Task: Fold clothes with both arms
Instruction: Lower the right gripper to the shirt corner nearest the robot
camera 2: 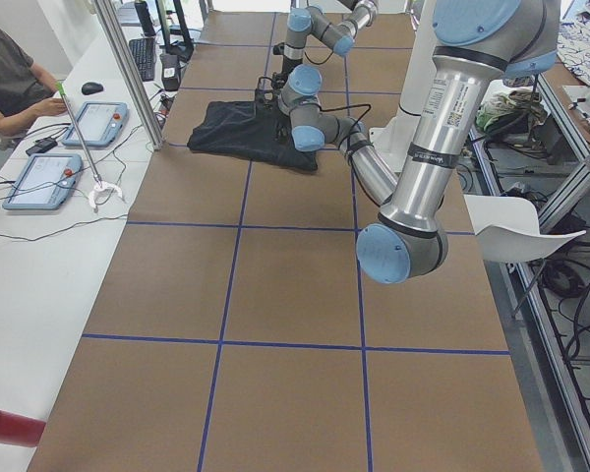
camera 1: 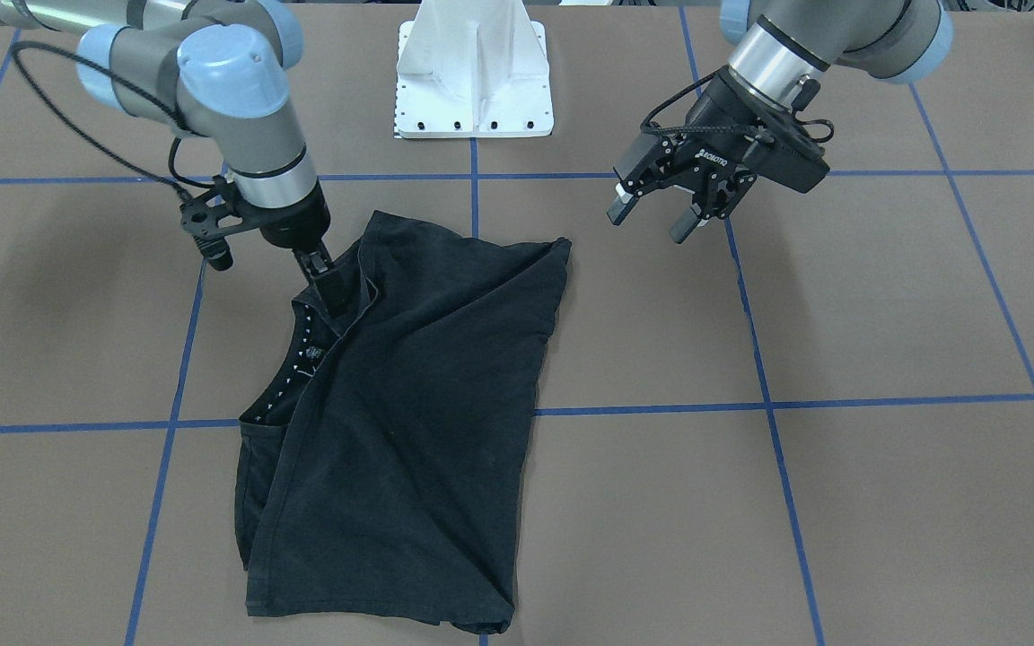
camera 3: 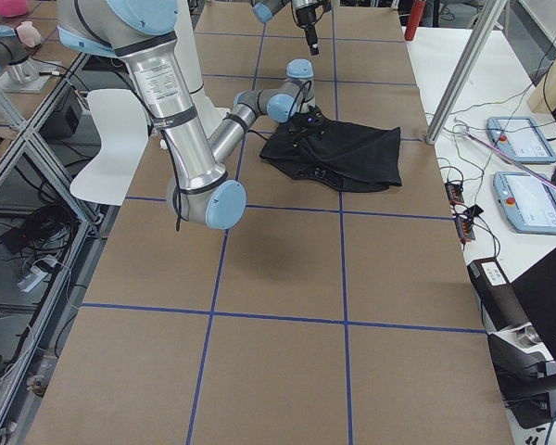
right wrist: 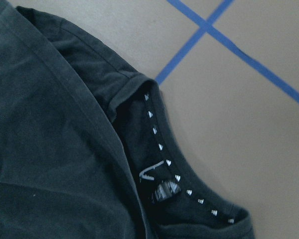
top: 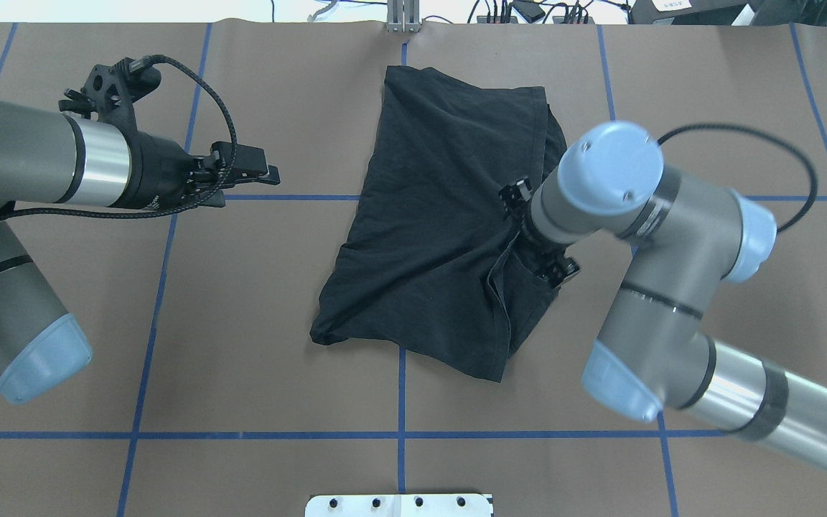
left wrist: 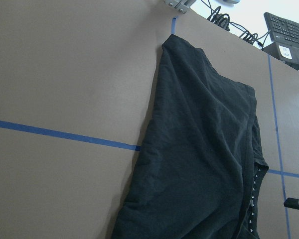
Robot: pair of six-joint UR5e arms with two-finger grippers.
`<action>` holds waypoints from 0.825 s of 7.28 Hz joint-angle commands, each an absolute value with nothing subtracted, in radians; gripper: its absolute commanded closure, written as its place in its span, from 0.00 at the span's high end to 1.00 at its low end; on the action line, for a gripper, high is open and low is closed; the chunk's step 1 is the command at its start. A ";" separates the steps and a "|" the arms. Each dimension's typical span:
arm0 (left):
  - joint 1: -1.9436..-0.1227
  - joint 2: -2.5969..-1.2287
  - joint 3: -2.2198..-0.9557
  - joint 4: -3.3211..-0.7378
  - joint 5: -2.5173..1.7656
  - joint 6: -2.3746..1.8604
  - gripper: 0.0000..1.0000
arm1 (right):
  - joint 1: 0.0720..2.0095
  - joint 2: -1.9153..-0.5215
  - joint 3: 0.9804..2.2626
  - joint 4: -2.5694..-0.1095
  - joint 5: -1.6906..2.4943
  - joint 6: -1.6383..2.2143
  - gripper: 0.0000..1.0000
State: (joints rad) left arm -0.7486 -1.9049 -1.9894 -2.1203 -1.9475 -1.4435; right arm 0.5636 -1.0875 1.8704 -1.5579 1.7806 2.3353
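Note:
The black T-shirt point(camera 1: 409, 404) lies folded over on the brown table, its collar point(right wrist: 159, 149) with small white marks exposed along one edge. The graphic is hidden. My right gripper point(camera 1: 327, 285) points down, with its fingertips above the cloth beside the collar point(camera 1: 297, 368). It shows edge-on, and in the overhead view the wrist covers it, so I cannot tell its state. My left gripper point(camera 1: 652, 218) hangs above bare table off the shirt's other side, open and holding nothing. The overhead view shows it point(top: 266, 172) well apart from the T-shirt point(top: 435, 237).
The white mounting pedestal point(camera 1: 474, 81) stands at the robot's edge of the table. Blue tape lines point(camera 1: 750, 408) cross the brown surface. A person point(camera 2: 10, 79) sits at a side bench with tablets point(camera 2: 103, 123). A metal post point(camera 2: 128, 79) stands by the table's far edge.

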 commanded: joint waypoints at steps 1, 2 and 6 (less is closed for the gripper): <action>-0.749 -1.907 -1.980 -2.118 -1.948 -1.443 0.98 | 0.389 -1.100 1.913 -1.549 1.558 2.637 0.95; -0.749 -1.904 -1.979 -2.117 -1.948 -1.445 0.98 | 0.350 -1.103 1.911 -1.549 1.518 2.648 0.93; -0.749 -1.907 -1.988 -2.090 -1.948 -1.445 0.98 | 0.218 -1.169 1.907 -1.522 1.361 2.633 0.90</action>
State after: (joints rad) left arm -0.7486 -1.9039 -1.9823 -2.1087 -1.9481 -1.4450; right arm 0.2400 -1.1501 1.9035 -1.5201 1.3790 2.6508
